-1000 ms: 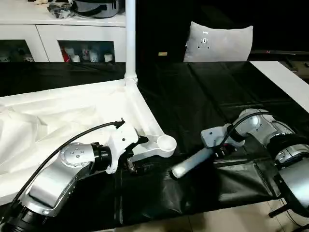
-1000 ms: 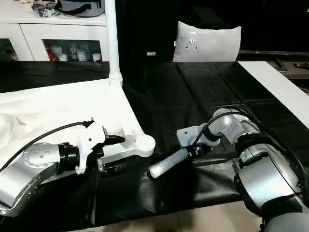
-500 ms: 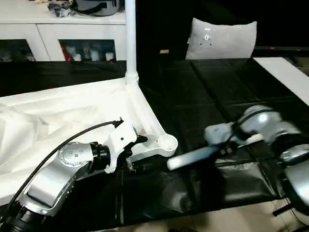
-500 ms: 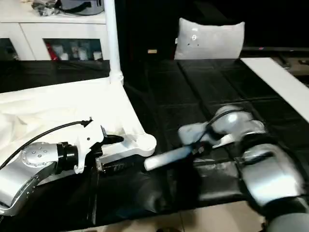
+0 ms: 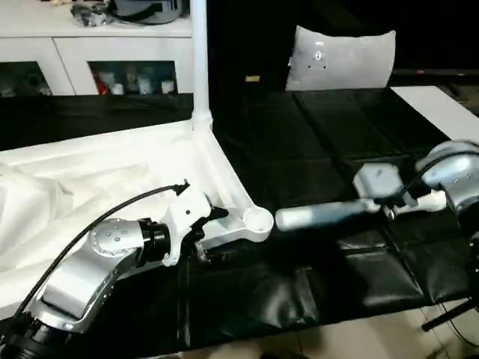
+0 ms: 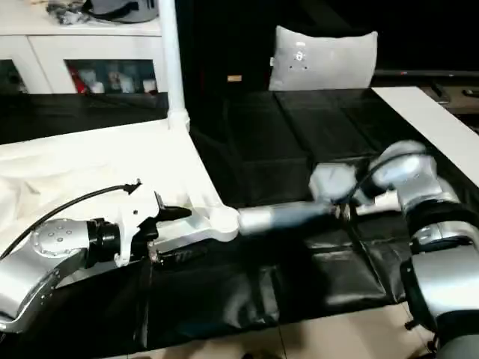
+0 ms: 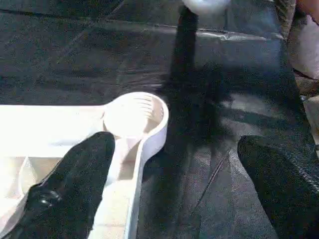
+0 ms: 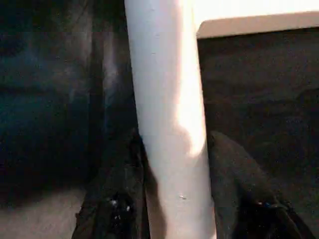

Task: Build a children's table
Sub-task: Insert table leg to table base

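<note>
Right gripper (image 8: 172, 199), forearm reaching in from the right, pinches a long tapered white tubular leg (image 5: 322, 216) held level, its end just beside the white plastic tabletop's round corner socket (image 5: 257, 219); left gripper (image 7: 174, 164) spread wide there

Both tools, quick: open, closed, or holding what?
Left tool: open, straddling the corner of the white plastic ribbed tabletop, gripping nothing.
Right tool: closed on the long white tubular leg.
</note>
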